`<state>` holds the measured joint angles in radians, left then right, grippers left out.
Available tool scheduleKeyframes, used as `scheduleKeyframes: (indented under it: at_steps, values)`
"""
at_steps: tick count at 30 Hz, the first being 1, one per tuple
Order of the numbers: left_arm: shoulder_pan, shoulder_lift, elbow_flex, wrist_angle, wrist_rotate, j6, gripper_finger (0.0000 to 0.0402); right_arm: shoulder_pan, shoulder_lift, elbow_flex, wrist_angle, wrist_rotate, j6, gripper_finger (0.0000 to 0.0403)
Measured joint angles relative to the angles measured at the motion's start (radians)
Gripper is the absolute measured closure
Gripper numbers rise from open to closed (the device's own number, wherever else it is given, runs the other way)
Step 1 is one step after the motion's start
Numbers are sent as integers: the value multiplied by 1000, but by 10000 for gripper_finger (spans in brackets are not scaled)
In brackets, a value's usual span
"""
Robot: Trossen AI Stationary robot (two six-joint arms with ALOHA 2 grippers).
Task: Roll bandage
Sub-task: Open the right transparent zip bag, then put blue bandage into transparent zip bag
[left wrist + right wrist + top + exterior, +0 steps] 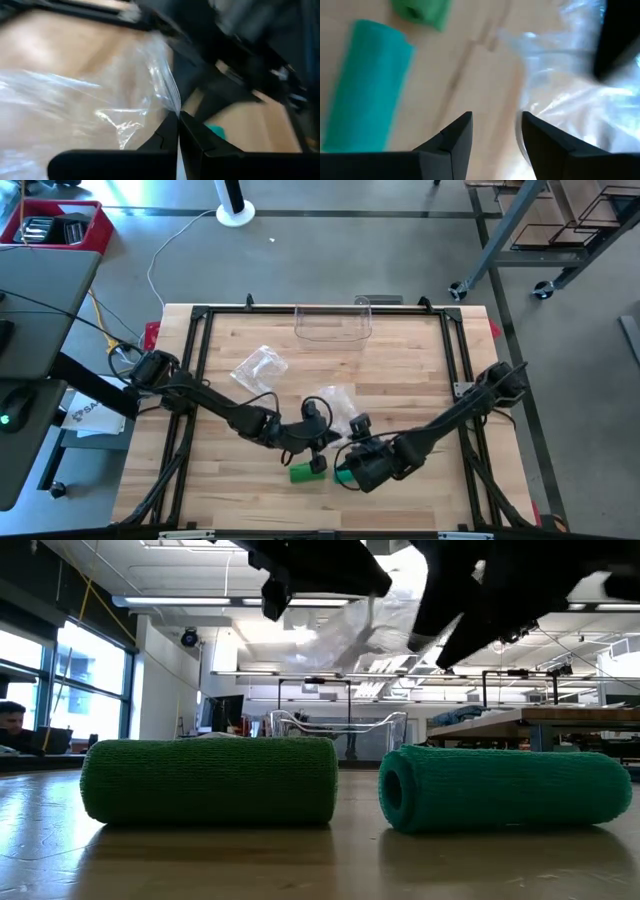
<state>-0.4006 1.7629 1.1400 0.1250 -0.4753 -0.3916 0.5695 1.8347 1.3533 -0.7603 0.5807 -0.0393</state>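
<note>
Two bandage rolls lie on their sides on the wooden table [420, 380] near its front edge: a green one [303, 472] [210, 780] and a teal one [345, 475] [500, 788]. A clear plastic bag [335, 405] [370, 630] is held up above them. My left gripper [322, 425] [177, 117] is shut on the bag. My right gripper [345, 452] [495, 130] is part open well above the table beside the teal roll [365, 85], with the bag [570, 90] close to one finger; I cannot tell whether it touches. My left gripper pinches a crumpled edge of the clear bag [170, 102] between its two fingertips. The bag spreads away from the fingers, slack and creased. In the low view the bag hangs above the table, clear of both rolls.
A second crumpled clear bag [260, 366] lies on the table at the left middle. A clear plastic bin [333, 325] stands at the far edge. A black frame [200, 340] runs around the table top. A person sits far off in the room [12, 725].
</note>
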Motion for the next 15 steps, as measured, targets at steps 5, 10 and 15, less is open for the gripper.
scheduleKeyframes:
  at_steps: [5, 10, 15]
  values:
    - [-31, -21, 0, -15, -205, 52, 401, 5, 0, 0, 19, -98, 49, 243]
    - [-41, -24, 0, -15, -192, 78, 401, 26, -12, -1, 64, -33, 66, 243]
    - [-39, -19, 0, -48, -142, 40, 402, 33, -46, -1, 125, 23, 74, 243]
